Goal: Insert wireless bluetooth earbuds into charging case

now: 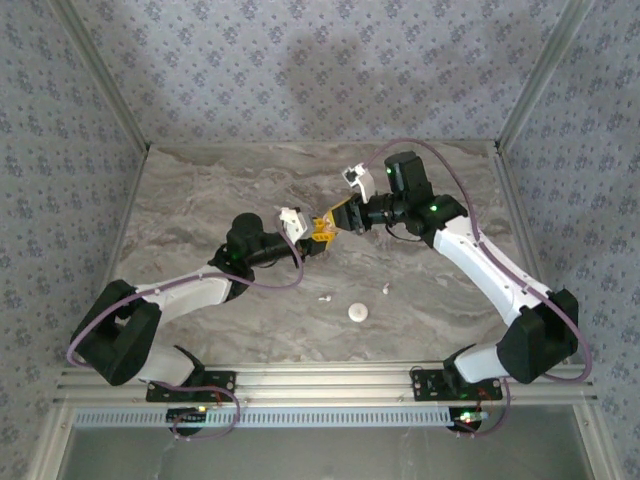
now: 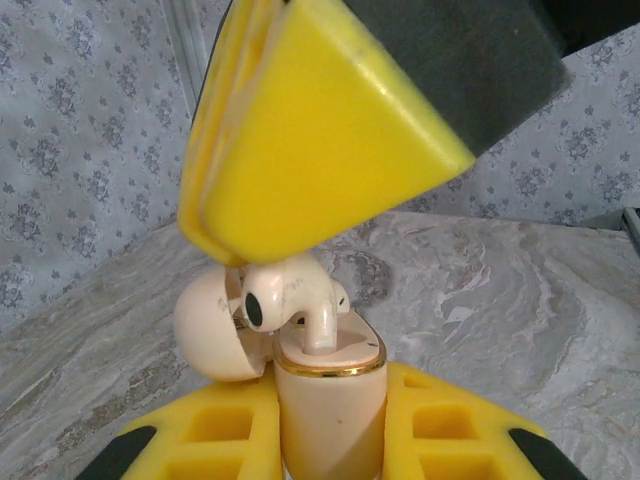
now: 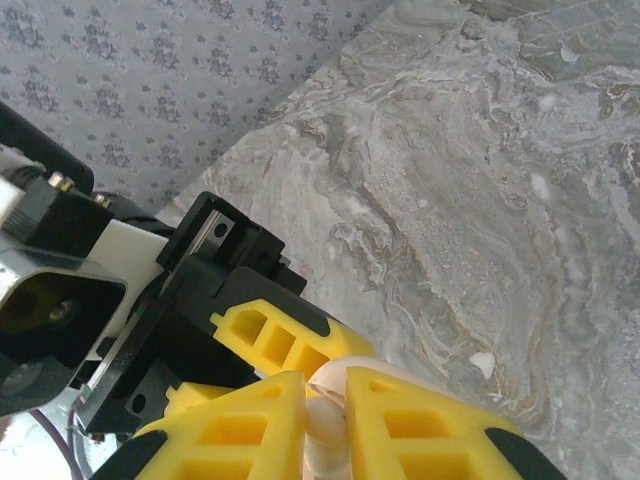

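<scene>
Cream charging case (image 2: 330, 400) pinched in my left pincer (image 2: 330, 445); right pincer (image 3: 325, 425) pinching an earbud (image 2: 292, 290) — stem at its socket. Next, I judge: press straight down, then release.

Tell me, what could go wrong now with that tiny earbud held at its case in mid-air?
The earbud meets the charging case at a lean; pressing down might jam it or flick it from the right gripper. The left gripper pinches the case above the table, so a push could twist it loose. The open lid beside the earbud may get knocked.
</scene>
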Action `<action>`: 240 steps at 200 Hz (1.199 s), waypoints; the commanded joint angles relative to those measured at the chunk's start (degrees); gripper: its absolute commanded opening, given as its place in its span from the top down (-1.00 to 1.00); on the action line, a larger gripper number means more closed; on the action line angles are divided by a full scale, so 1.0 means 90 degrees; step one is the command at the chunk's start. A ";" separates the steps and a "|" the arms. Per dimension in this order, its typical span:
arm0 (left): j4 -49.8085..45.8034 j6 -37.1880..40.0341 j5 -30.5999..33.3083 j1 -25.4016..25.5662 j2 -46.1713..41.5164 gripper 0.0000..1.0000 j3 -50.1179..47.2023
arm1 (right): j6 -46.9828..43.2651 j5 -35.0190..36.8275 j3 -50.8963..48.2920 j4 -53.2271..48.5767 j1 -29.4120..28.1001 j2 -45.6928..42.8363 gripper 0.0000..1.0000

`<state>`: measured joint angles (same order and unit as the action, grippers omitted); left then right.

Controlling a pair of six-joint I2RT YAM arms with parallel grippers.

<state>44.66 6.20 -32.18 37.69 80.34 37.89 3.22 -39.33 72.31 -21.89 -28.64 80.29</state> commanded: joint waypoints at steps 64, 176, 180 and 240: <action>0.0565 0.0022 -0.0093 0.0024 -0.0294 0.79 0.0390 | -0.1498 -0.0217 0.0206 -0.0752 -0.0021 0.0034 0.54; 0.0507 0.0065 -0.0135 0.0023 -0.0371 0.79 0.0409 | -0.3028 0.0007 0.1321 -0.2540 -0.0021 0.0636 0.52; 0.0498 0.0072 -0.0135 0.0023 -0.0380 0.79 0.0404 | -0.3071 0.0018 0.1351 -0.2575 -0.0021 0.0655 0.52; 0.0467 0.0093 -0.0125 0.0027 -0.0429 0.79 0.0409 | -0.3554 0.0119 0.1594 -0.2889 -0.0023 0.0747 0.48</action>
<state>44.71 6.22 -32.80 37.89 79.15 38.09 -25.52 -39.77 85.30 -42.35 -28.64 85.80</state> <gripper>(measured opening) 0.213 0.258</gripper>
